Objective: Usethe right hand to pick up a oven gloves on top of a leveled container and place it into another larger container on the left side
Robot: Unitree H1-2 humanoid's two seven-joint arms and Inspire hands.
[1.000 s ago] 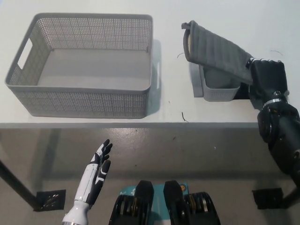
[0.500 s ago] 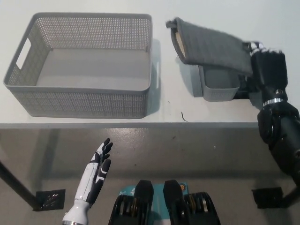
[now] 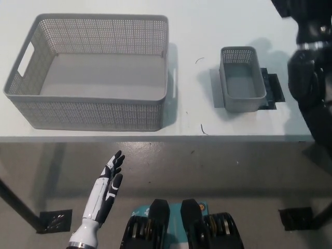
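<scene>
Head view shows you the white left hand (image 3: 106, 189) nearest, fingers spread, empty, below the surface (image 3: 197, 31). Farther, large basket (image 3: 31, 111) and small container (image 3: 241, 85). Right arm (image 3: 311, 72) exits top; fingers and glove unseen.

The black right arm (image 3: 311, 67) runs up the right side and leaves the picture at the top right corner, so the right hand is out of frame and whatever it may hold cannot be seen. The oven glove shows nowhere in this view. The white left hand (image 3: 108, 188) is cut off at the bottom edge below its wrist. The tabletop (image 3: 197, 31) runs past the top, left and right edges. A dark flat piece (image 3: 272, 89) is mostly hidden beneath the small grey container (image 3: 240, 83); its nature cannot be told.
</scene>
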